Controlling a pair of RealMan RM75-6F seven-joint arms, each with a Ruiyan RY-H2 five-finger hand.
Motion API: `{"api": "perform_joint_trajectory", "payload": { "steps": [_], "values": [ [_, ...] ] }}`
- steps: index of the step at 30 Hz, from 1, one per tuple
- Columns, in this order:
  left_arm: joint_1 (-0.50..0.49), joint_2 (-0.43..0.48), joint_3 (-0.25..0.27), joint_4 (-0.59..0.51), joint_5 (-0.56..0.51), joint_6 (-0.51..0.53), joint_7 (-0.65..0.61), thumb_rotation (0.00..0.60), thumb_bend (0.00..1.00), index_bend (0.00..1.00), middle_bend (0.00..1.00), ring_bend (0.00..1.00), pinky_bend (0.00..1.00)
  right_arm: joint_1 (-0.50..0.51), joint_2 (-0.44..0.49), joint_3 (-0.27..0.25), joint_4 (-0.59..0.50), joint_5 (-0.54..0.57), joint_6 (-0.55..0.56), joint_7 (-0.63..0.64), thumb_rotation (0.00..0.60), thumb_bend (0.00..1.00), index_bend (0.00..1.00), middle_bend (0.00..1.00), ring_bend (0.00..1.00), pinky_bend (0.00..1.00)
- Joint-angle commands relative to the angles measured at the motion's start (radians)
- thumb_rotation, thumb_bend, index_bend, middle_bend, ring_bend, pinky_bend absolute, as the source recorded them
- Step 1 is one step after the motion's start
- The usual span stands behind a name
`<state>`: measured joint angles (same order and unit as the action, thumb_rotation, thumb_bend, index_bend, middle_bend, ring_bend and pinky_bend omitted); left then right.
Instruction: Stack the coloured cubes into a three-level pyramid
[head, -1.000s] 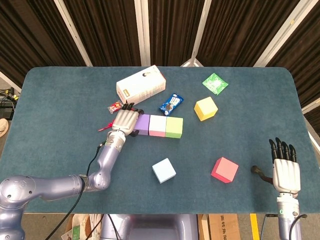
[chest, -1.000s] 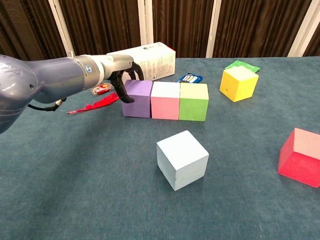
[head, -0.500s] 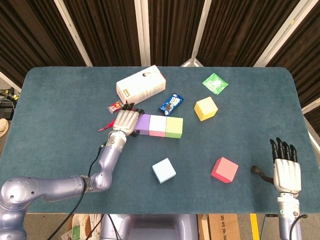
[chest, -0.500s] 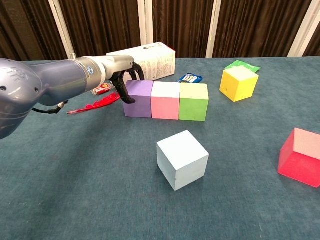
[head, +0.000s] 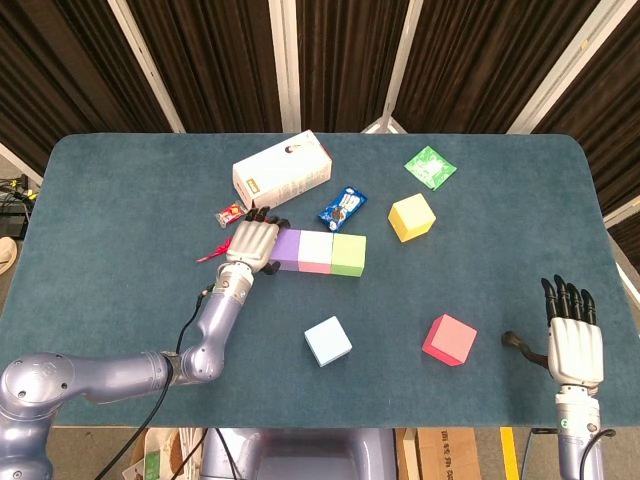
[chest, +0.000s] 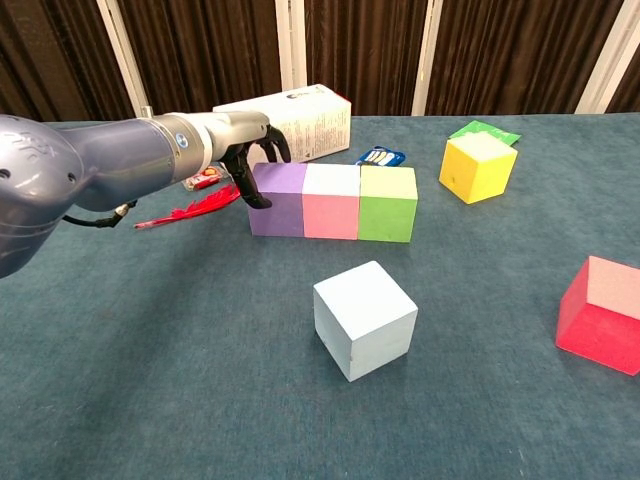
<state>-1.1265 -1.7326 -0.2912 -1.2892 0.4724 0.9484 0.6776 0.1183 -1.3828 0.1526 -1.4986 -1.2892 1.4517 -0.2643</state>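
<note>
Teal cloth covers the table (head: 120, 200) on which all items lie. Nearest the robot, at the 4 o'clock corner of the head view, the right hand (head: 573, 335) hovers with its fingers straight, slightly spread and holding nothing; a dark stub (head: 514, 342) shows just beside it at 9 o'clock. Next out, in the front half of the table, a light blue cube (head: 328, 341) (chest: 365, 319) stands alone near the centre, with a red cube (head: 449, 339) (chest: 599, 314) well apart at its 3 o'clock. Beyond these, a row of three touching cubes forms the base level: purple cube (head: 288, 249) (chest: 278, 197), pink cube (head: 316, 251) (chest: 331, 201) and green cube (head: 349, 254) (chest: 388, 203), running 9 to 3 o'clock. The left hand (head: 252, 241) (chest: 245, 160) rests against the outer end of the purple cube, its dark fingers curled over the cube's edge; a closed grasp cannot be told. A red feather (chest: 190, 210) lies at 9 o'clock of that hand. A yellow cube (head: 412, 217) (chest: 478, 167) sits apart at 2 o'clock of the row. Further back lie a small red packet (head: 231, 213), a blue wrapper (head: 342, 207) (chest: 380, 156), a white box (head: 282, 167) (chest: 295, 119) and, farthest at 1 o'clock, a green packet (head: 430, 166) (chest: 484, 131)
</note>
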Motion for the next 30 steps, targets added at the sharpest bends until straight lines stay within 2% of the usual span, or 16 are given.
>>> {"api": "perform_joint_trajectory", "payload": {
  "steps": [1,7,11,14,17,20,22,24,28,30],
  "values": [
    [0.0,0.001,-0.001,-0.001,-0.001,0.0,0.002,0.6,0.34,0.19,0.13,0.0,0.0,0.0,0.0,0.0,-0.001,0.001,0.0,0.0,0.6,0.1,0.0,0.0,0.0,0.0],
    [-0.004,0.008,0.006,-0.01,-0.014,-0.005,0.024,0.6,0.34,0.1,0.02,0.0,0.0,0.0,0.001,0.001,-0.002,0.002,0.0,0.0,0.6,0.1,0.0,0.0,0.0,0.0],
    [-0.006,0.025,0.006,-0.034,-0.018,-0.009,0.035,0.6,0.34,0.05,0.0,0.0,0.0,-0.001,0.002,0.001,-0.001,0.004,-0.001,-0.001,0.6,0.1,0.0,0.0,0.0,0.0],
    [0.0,0.072,-0.018,-0.113,-0.003,-0.002,0.015,0.6,0.34,0.03,0.0,0.0,0.0,0.0,0.006,-0.002,-0.004,0.006,-0.007,-0.007,0.6,0.1,0.0,0.0,0.0,0.0],
    [0.024,0.137,-0.066,-0.224,0.06,0.02,-0.056,0.6,0.34,0.03,0.0,0.0,0.0,0.001,0.01,-0.005,-0.005,0.008,-0.014,-0.012,0.6,0.1,0.0,0.0,0.0,0.0],
    [0.077,0.201,-0.111,-0.337,0.208,0.072,-0.176,0.6,0.34,0.03,0.0,0.0,0.0,0.002,0.017,-0.011,-0.006,0.008,-0.023,-0.017,0.6,0.1,0.0,0.0,0.0,0.0],
    [0.121,0.246,-0.131,-0.411,0.314,0.12,-0.254,0.6,0.34,0.03,0.0,0.0,0.0,0.003,0.023,-0.014,-0.009,0.004,-0.027,-0.017,0.6,0.1,0.0,0.0,0.0,0.0],
    [0.184,0.331,-0.128,-0.512,0.399,0.16,-0.307,0.6,0.34,0.03,0.0,0.0,0.0,0.003,0.028,-0.016,-0.013,0.0,-0.029,-0.01,0.6,0.1,0.0,0.0,0.0,0.0],
    [0.309,0.533,-0.106,-0.707,0.442,0.194,-0.353,0.6,0.34,0.04,0.0,0.0,0.0,0.002,0.045,-0.021,-0.035,-0.013,-0.034,0.023,0.6,0.1,0.0,0.0,0.0,0.0],
    [0.4,0.656,-0.078,-0.797,0.499,0.218,-0.402,0.6,0.34,0.04,0.0,0.0,0.0,0.001,0.066,-0.027,-0.057,-0.028,-0.038,0.048,0.6,0.1,0.0,0.0,0.0,0.0]
  ]
}}
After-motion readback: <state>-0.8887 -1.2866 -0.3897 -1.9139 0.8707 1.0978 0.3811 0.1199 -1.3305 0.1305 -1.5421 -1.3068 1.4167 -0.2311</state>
